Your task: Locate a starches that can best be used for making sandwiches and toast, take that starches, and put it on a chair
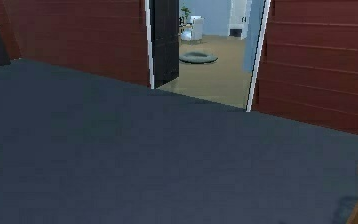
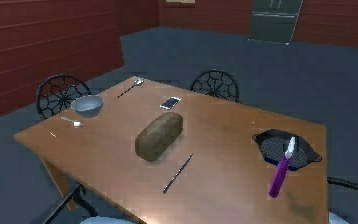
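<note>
Bread loaf (image 2: pixel 159 135) lies mid wooden table (image 2: pixel 227 175), knife (image 2: pixel 178 172) just near-right of it. Bowl (image 2: pixel 86 104) far left, pan (image 2: pixel 284 150) right. Black chair (image 2: pixel 215 84) at the table's far side.

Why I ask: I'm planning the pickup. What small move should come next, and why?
Probably edge the base slightly forward: the bread loaf lies on the table left of the arm side view's middle, and the reach runs just right of middle, so lining up likely comes first.
</note>
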